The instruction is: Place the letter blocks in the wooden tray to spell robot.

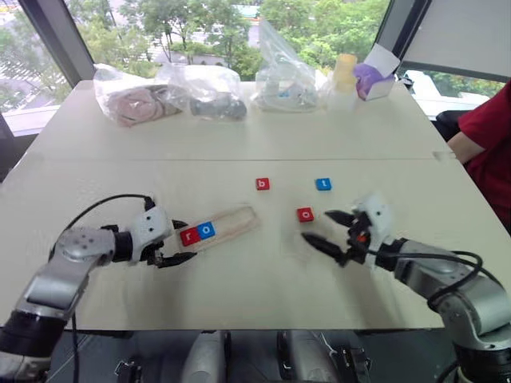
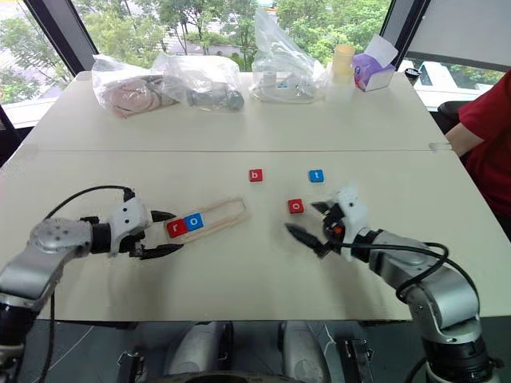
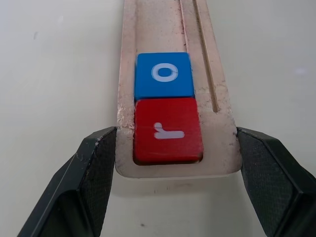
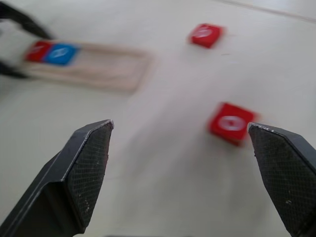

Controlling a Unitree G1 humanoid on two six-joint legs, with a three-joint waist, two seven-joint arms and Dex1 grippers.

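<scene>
A pale, off-white desk [image 1: 239, 144] spans the scene, with a straight seam running across its width. Along its far edge lie clear plastic bags [image 1: 168, 94], a pale yellow cup [image 1: 345, 73] and a small white box holding something purple [image 1: 374, 78]. Beyond the far edge, large windows [image 1: 207, 28] with dark frames show green trees in daylight. A white panel [image 1: 463, 36] fills the upper right. A person's red sleeve [image 1: 489, 132] shows at the desk's right edge.

Silver-grey jointed arms, white wrist housings, looping black cables, black textured fingers [image 4: 89, 163]
</scene>
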